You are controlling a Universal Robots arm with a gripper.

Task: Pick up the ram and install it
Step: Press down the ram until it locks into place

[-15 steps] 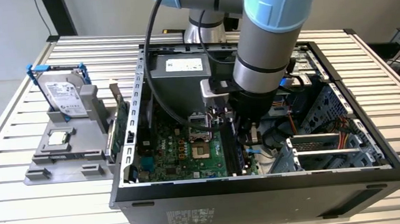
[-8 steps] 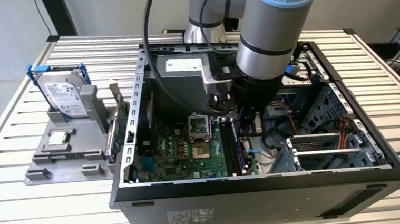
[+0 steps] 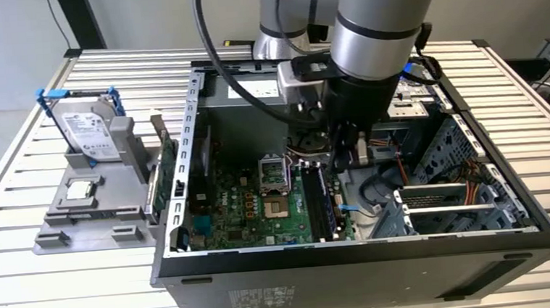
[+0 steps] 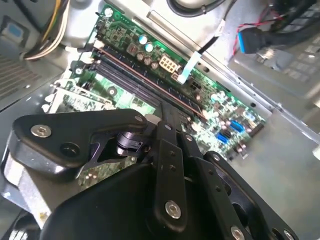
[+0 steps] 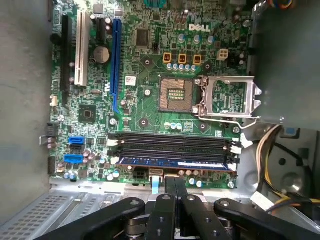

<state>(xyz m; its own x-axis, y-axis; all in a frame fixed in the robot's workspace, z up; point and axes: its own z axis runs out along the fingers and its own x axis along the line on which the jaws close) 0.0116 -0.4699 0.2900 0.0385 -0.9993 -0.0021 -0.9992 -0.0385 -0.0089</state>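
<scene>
Ram (image 5: 175,163) seated flat in the motherboard (image 5: 150,80) slot nearest the board's edge, beside the empty black slots (image 5: 175,145), blue face with pale marks showing in the first wrist view. Gripper (image 5: 175,192) poised just above that edge, fingers pressed together, pinching nothing. In the exterior view, reaching down into the open computer case (image 3: 196,130) on the slatted table (image 3: 32,287).

A silver robot arm (image 3: 373,31) reaches down into an open black computer case (image 3: 360,264), above its green motherboard (image 3: 250,206).
</scene>
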